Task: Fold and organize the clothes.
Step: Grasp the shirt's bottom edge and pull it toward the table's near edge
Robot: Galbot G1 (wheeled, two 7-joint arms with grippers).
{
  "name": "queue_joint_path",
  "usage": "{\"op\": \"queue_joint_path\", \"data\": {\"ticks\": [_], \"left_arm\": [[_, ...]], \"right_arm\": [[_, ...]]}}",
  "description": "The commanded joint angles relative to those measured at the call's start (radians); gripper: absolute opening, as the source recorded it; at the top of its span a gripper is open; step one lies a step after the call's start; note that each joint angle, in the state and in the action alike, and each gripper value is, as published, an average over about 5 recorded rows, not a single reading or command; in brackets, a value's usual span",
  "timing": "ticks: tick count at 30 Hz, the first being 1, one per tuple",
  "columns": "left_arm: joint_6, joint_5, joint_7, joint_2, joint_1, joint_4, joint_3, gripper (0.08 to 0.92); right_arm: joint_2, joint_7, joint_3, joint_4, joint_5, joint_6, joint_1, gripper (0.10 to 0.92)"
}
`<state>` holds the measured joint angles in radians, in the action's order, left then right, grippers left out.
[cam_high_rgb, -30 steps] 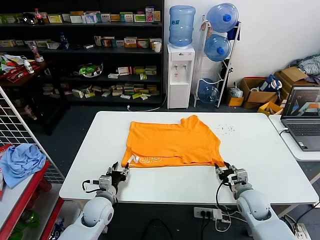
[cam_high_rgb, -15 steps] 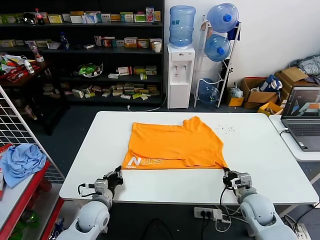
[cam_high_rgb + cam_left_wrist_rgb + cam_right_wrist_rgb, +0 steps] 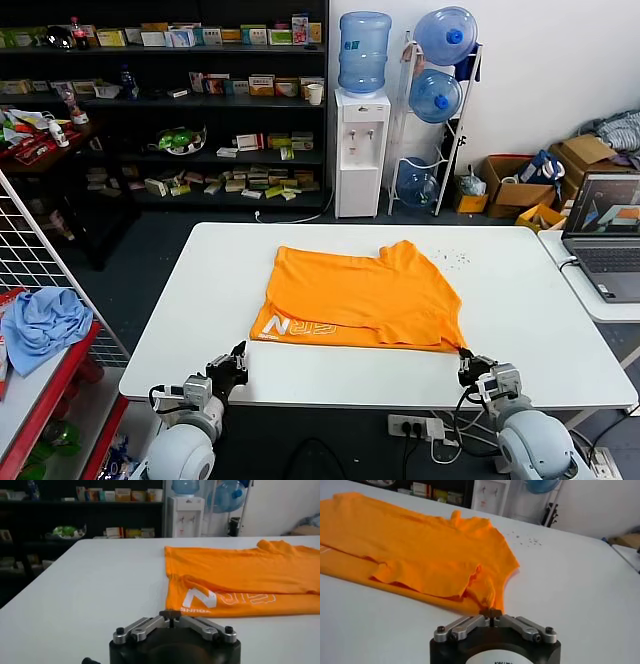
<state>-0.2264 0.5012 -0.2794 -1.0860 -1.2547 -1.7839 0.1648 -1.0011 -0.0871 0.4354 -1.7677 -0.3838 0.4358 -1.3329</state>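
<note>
Orange T-shirt (image 3: 365, 298) lies partly folded on the white desk (image 3: 520, 300), lettering toward the near edge. Right end effector (image 3: 473, 368) is clenched on its near right corner; left end effector (image 3: 236, 363) clenched empty, apart.

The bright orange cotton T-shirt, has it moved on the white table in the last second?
Yes. The bright orange cotton T-shirt has slid toward the robot's right, nearer the table's front edge.

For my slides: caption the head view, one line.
Orange T-shirt lies folded on the white table; left hand and right hand shut at its near edge.
</note>
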Motion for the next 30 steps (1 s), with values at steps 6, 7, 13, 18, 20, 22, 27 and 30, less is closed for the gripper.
{"op": "queue_joint_path", "data": {"ticks": [6, 7, 13, 18, 20, 22, 27, 30], "left_arm": [[0.062, -0.008, 0.048, -0.056, 0.077, 0.123, -0.034, 0.284], [0.062, -0.009, 0.049, -0.062, 0.090, 0.140, -0.039, 0.319], [0.067, -0.012, 0.046, -0.092, 0.163, 0.219, -0.054, 0.492], [0.068, -0.008, 0.043, -0.091, 0.208, 0.260, -0.047, 0.622], [0.068, -0.005, 0.044, -0.088, 0.213, 0.268, -0.046, 0.688], [0.067, -0.002, 0.045, -0.085, 0.209, 0.272, -0.045, 0.700], [0.063, 0.001, 0.051, -0.079, 0.185, 0.267, -0.044, 0.586], [0.060, 0.004, 0.054, -0.076, 0.173, 0.260, -0.043, 0.499]], "right_arm": [[0.012, 0.003, 0.015, -0.011, 0.002, -0.006, -0.046, 0.124], [0.012, 0.003, 0.012, -0.006, 0.003, -0.006, -0.041, 0.124], [0.012, 0.003, -0.007, 0.016, 0.000, -0.004, -0.011, 0.124], [0.014, 0.003, -0.017, 0.026, -0.005, -0.002, 0.007, 0.124], [0.014, 0.003, -0.019, 0.028, -0.006, -0.002, 0.011, 0.124], [0.014, 0.003, -0.021, 0.029, -0.007, -0.002, 0.013, 0.124], [0.019, 0.003, -0.020, 0.023, -0.010, -0.004, 0.012, 0.124], [0.024, 0.003, -0.017, 0.019, -0.011, -0.009, 0.009, 0.124]]}}
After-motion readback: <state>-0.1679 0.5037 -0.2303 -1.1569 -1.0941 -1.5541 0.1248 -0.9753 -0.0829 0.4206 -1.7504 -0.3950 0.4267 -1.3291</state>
